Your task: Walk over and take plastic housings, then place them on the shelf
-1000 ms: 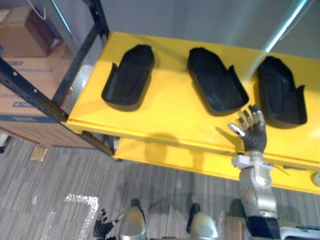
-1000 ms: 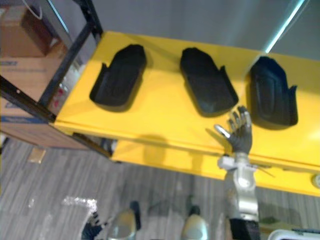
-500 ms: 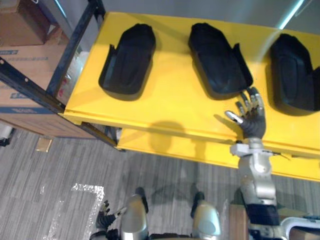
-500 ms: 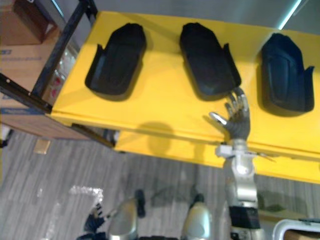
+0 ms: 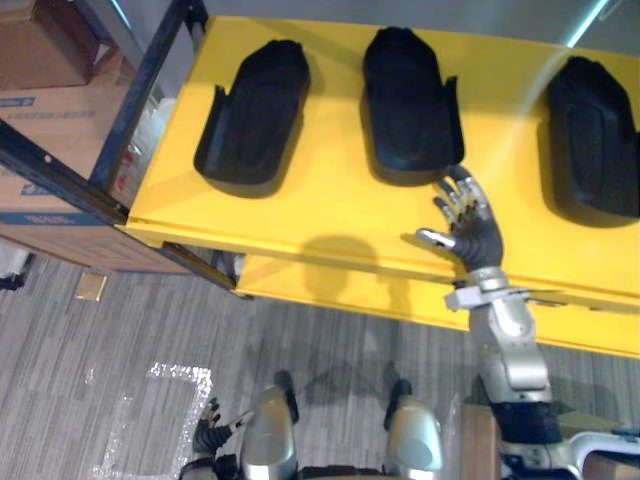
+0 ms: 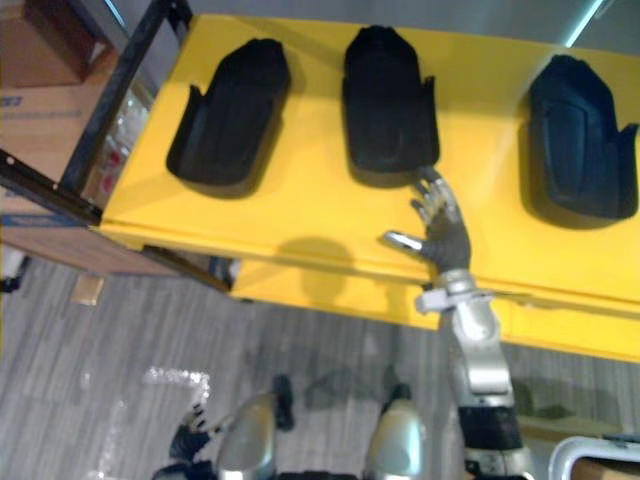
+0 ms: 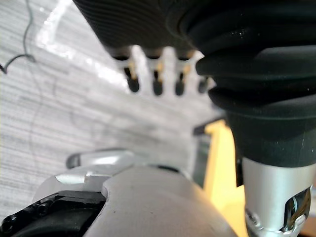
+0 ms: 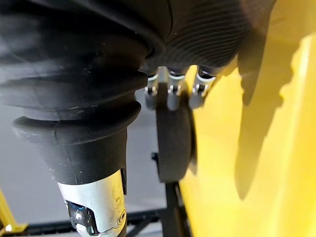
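**Q:** How do things stand at the yellow bench (image 5: pixel 330 215)?

**A:** Three black housings lie in a row on it, and none has been lifted. My right hand (image 5: pixel 470 228) reaches in over the near edge. Its fingers (image 5: pixel 455 190) are released and spread, with the tips just at the near right corner of the middle housing (image 5: pixel 408 105). I cannot tell whether they touch its wall. The left housing (image 5: pixel 252 115) and the right housing (image 5: pixel 595 140) sit well apart on either side. My left hand (image 5: pixel 205 440) hangs low over the floor (image 5: pixel 120 330), slack and holding nothing.

**Q:** What could go wrong from here?

**A:** As I judge it, the hand meets the shell at a corner, not across its width. If I close there, I may pinch only the thin wall, and a light shell held that way could twist or slip free on the lift. If I push on with straight fingers, it would likely slide farther in across the smooth bench, out of easy reach.

**Q:** Anything else?

**A:** The near edge is a risk. A clumsy drag towards me could tip the housing over the lip and down to the floor. Nothing steadies its far end while my other hand hangs idle.
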`<state>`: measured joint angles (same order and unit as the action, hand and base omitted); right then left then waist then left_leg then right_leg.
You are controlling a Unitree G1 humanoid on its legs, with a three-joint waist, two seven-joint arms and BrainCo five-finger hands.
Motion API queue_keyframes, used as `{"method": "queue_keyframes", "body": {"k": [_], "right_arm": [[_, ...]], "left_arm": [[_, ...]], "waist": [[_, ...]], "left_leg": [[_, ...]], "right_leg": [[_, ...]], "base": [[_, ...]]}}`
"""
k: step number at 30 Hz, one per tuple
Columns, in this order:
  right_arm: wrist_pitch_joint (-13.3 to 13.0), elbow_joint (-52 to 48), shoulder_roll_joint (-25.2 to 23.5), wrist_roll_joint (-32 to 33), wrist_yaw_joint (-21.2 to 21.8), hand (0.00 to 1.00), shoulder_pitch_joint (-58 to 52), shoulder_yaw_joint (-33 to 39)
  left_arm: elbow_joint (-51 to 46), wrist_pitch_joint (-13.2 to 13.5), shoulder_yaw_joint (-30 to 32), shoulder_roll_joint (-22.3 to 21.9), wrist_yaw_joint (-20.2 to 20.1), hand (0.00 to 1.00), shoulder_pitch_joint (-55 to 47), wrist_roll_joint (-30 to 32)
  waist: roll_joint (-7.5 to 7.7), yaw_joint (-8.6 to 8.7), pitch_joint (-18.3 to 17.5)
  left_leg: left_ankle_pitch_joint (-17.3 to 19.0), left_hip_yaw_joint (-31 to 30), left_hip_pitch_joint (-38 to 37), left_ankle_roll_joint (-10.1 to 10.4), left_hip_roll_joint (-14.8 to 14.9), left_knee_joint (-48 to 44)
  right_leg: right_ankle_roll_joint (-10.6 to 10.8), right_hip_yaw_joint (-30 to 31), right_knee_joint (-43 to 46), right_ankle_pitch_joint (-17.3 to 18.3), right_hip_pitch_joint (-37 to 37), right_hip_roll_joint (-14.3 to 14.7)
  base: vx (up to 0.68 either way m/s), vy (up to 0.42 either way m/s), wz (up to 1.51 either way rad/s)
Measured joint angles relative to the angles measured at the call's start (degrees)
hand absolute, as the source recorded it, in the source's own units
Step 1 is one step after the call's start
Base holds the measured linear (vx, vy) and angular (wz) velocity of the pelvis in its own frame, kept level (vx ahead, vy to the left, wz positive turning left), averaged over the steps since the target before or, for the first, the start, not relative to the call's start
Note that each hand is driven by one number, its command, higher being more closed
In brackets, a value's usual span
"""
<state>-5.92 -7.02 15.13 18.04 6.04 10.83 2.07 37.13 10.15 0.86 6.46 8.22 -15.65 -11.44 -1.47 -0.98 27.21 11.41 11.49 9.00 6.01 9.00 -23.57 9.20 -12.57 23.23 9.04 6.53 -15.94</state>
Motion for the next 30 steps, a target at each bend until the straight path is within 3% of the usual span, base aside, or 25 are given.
{"method": "queue_keyframes", "body": {"k": [4, 9, 12, 14, 19, 24, 27, 30], "right_arm": [[-1.48, -1.11, 0.00, -5.71, -4.46, 0.00, -1.11, 0.01], [-8.23, -8.89, 0.04, -23.50, -17.83, 0.00, -1.66, 3.25], [-11.59, -13.20, 1.45, -29.85, -20.38, 0.00, -1.52, 4.07], [-13.08, -15.02, 4.00, -32.66, -19.49, 0.00, -0.82, 3.56], [-13.35, -14.49, 9.12, -33.19, -14.53, 0.00, 2.29, 1.39], [-14.10, -7.73, 12.65, -29.13, -10.40, 0.00, 10.47, -1.89], [-13.83, -1.56, 13.13, -22.52, -7.69, 0.00, 14.45, -4.04], [-11.43, 3.21, 13.12, -19.37, -6.56, 0.00, 17.96, -5.33]], "left_arm": [[0.02, 0.02, -0.03, -0.01, 0.03, 0.00, 0.00, -0.01], [0.37, 1.05, -0.02, -0.09, 0.41, 0.00, -0.03, 0.00], [0.46, 1.05, 0.05, -0.06, 0.39, 0.00, -0.03, 0.01], [0.49, 1.12, 0.15, -0.01, 0.24, 0.00, -0.02, 0.03], [0.65, 1.58, 0.35, 0.76, -0.44, 0.00, -0.01, 0.07], [-0.07, 2.03, 0.37, 1.20, -1.10, 0.00, 0.01, 0.03], [-0.09, 1.98, 0.14, 1.56, -1.69, 0.00, 0.03, 0.04], [-0.12, 1.76, 0.09, 1.83, -2.23, 0.00, 0.02, 0.03]], "waist": [[-0.05, 0.11, 0.03], [-0.04, 0.09, 0.02], [-0.02, 0.18, 0.02], [0.05, 0.18, 0.02], [1.30, -0.28, 0.35], [1.71, -1.35, 0.52], [1.69, -1.60, 0.51], [1.59, -2.37, 0.46]], "left_leg": [[-0.01, 0.06, 0.04, 0.00, -0.01, 0.09], [0.00, 0.13, 0.18, 0.00, -0.11, 0.36], [0.00, -0.04, 0.23, 0.00, -0.09, 0.33], [0.00, -0.45, 0.79, 0.00, -0.01, 0.15], [0.00, -2.06, 1.18, 0.00, 0.04, -0.04], [-0.04, -3.55, 2.82, -0.06, 0.00, -1.19], [-0.05, -4.89, 2.90, -0.08, -0.11, -1.75], [-0.17, -5.00, 3.01, -0.25, -0.15, -1.85]], "right_leg": [[0.04, -0.10, -0.33, -0.04, 0.01, 0.01], [0.39, -0.28, -1.17, -0.32, -0.03, 0.04], [0.53, -0.69, -2.02, -0.69, -0.53, 0.16], [0.57, -1.32, -2.98, -1.27, -0.95, 0.34], [0.38, -3.11, -4.74, -2.10, -2.85, 0.78], [0.52, -4.48, -5.52, -2.84, -3.26, 0.96], [0.50, -5.75, -6.18, -3.04, -4.79, 1.15], [0.52, -5.85, -6.19, -3.10, -4.83, 1.14]], "base": [[0.00, 0.000, 0.00], [0.00, 0.000, 0.00], [0.00, -0.002, 0.02], [0.00, -0.001, 0.09], [-0.02, 0.002, 0.15], [-0.04, 0.005, 0.13], [-0.04, 0.003, 0.19], [-0.03, 0.004, 0.05]]}}
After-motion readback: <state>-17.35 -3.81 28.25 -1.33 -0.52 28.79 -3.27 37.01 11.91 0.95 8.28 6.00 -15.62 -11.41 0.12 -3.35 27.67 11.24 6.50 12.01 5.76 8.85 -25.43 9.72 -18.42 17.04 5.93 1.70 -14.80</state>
